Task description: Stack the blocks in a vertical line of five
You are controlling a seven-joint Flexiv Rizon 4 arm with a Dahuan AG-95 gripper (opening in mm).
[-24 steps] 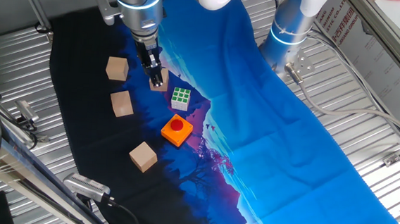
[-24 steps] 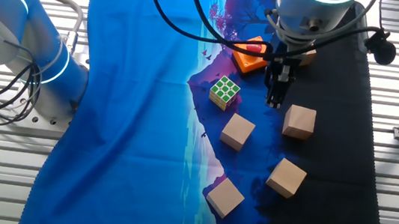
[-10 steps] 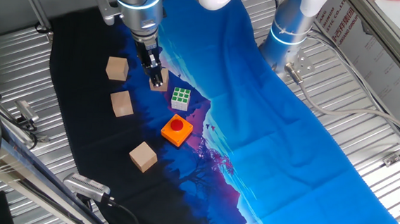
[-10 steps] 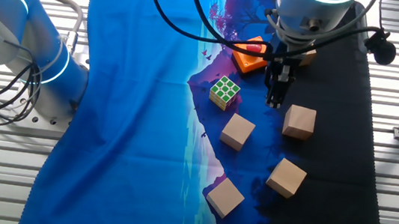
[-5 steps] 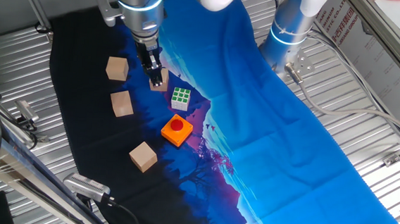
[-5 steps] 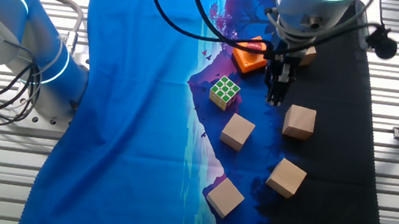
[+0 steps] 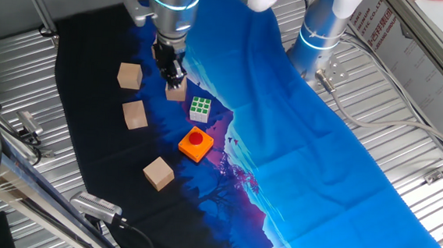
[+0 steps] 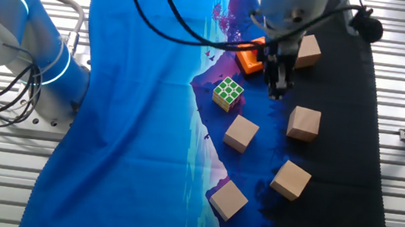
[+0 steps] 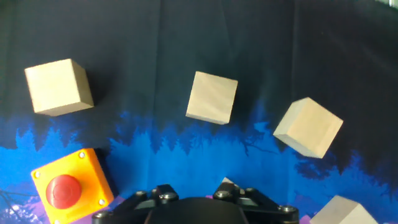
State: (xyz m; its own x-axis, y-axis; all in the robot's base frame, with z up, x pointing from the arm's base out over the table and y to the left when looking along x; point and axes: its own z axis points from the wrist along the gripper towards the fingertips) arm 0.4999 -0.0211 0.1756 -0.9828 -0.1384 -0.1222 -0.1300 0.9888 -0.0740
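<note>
Gripper (image 7: 175, 78) raised, jaws partly open, no block visibly held; nearest wooden block (image 7: 176, 92) just below, slightly toward puzzle cube (image 7: 200, 108).

In the hand view the gripper (image 9: 198, 210) shows its two fingers at the six o'clock edge, a gap between them, so it is partly open. A block (image 9: 341, 212) at five o'clock is cut off by the bottom edge. In one fixed view the fingers cover the top of a block (image 7: 177, 93). In the other fixed view the arm hides part of the orange button block (image 8: 250, 61).
</note>
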